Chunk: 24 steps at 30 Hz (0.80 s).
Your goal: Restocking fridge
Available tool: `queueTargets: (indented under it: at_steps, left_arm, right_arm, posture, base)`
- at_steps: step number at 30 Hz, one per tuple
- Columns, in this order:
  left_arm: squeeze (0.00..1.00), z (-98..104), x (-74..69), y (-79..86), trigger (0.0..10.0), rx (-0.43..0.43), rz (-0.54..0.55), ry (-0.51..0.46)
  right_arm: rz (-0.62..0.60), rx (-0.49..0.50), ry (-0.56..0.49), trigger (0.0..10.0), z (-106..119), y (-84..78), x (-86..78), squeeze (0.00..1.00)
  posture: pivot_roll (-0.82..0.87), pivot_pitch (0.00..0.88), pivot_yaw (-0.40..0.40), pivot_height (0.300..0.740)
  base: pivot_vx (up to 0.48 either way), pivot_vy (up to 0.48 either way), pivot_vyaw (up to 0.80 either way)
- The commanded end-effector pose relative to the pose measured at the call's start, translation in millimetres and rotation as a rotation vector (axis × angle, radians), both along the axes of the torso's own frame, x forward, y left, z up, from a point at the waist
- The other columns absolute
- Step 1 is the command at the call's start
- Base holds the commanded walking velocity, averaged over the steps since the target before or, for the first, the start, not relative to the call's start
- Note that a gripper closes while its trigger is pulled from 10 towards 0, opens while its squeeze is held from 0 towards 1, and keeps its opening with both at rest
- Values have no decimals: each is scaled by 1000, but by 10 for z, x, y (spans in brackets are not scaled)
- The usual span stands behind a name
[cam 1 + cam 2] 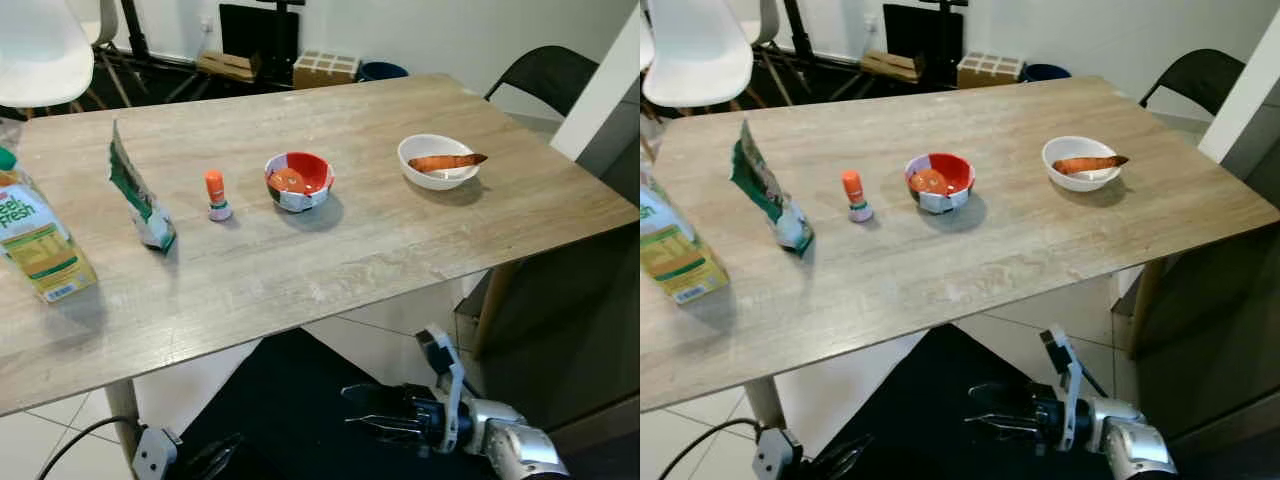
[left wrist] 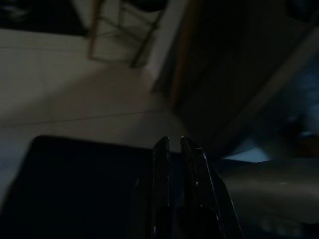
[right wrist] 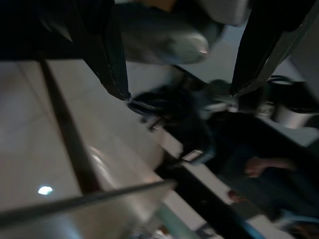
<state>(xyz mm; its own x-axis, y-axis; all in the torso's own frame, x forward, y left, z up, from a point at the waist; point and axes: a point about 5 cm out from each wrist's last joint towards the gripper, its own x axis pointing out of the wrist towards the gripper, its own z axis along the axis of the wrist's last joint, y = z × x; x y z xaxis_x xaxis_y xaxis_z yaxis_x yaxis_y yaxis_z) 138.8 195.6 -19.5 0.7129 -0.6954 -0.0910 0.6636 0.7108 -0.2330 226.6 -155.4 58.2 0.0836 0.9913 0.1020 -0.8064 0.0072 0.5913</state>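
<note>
Groceries sit spread over a pale wood-grain desk seen from above by the head camera. At the robot's left edge stands a juice carton with a green cap, and just beside it a green and white snack bag stands upright on its end. Near the middle is a small bottle with an orange cap, then a red and white bowl holding something orange. Further right, well apart from the others, a white bowl holds a carrot that lies across it with its tip over the rim. Both arms hang below the desk edge over a dark mat on the tiled floor. The right pincer points toward the robot's left, its black fingers spread and holding nothing. The left pincer has its two fingers nearly together, empty, above the mat.
</note>
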Motion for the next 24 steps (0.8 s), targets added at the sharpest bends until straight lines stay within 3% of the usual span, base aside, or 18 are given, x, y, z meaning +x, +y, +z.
queueTargets:
  at_steps: [1, 6, 11, 13, 15, 18, 20, 21, 22, 23, 24]
  left_arm:
    - [0, -4, -51, 22, 10000, -8, -31, 22]
    - [0, 115, 15, -66, 10000, -88, -159, -18]
    - [0, 202, 94, -82, 10000, -125, -183, -54]
    - [0, 339, 219, -89, 10000, -181, -187, -110]
    - [0, 376, 253, -93, 10000, -195, -186, -127]
    - [0, 529, 438, -106, 10000, -218, -127, -228]
    - [0, 1311, 625, 24, 10000, -221, -59, -398]
    - [0, 1311, 625, 24, 10000, -221, -59, -398]
    - [0, 1852, 702, -19, 10000, -218, -43, -507]
    - [0, 1852, 702, -19, 10000, -218, -43, -507]
    - [0, 2004, 769, -44, 10000, -218, -22, -558]
  right_arm:
    - [19, 21, 21, 10000, 10, -17, -41, 0]
    - [43, 130, 6, 10000, 312, 4, -9, 0]
    - [35, 211, -22, 10000, 508, 24, 46, 0]
    - [22, 300, -58, 10000, 732, 41, 130, 0]
    - [19, 325, -67, 10000, 789, 45, 153, 0]
    - [-13, 394, -119, 10000, 971, 74, 258, 0]
    - [-64, 396, -156, 10000, 1050, 101, 324, 0]
    - [-64, 396, -156, 10000, 1050, 101, 324, 0]
    - [-91, 409, -176, 10000, 1126, 128, 374, 0]
    - [-91, 409, -176, 10000, 1126, 128, 374, 0]
    - [-86, 435, -177, 10000, 1179, 138, 388, 0]
  posture:
    - [-35, 108, -60, 740]
    - [-34, 113, -59, 740]
    - [-31, 116, -60, 740]
    - [-28, 119, -62, 740]
    - [-28, 119, -62, 740]
    - [-24, 122, -64, 740]
    - [-21, 123, -66, 740]
    - [-21, 123, -66, 740]
    - [-19, 123, -67, 740]
    - [-19, 123, -67, 740]
    - [-15, 122, -69, 740]
  base:
    - [0, 0, 0]
    - [0, 0, 0]
    - [0, 0, 0]
    - [0, 0, 0]
    - [0, 0, 0]
    - [0, 0, 0]
    - [0, 0, 0]
    - [0, 0, 0]
    - [0, 0, 0]
    - [0, 0, 0]
    - [0, 0, 0]
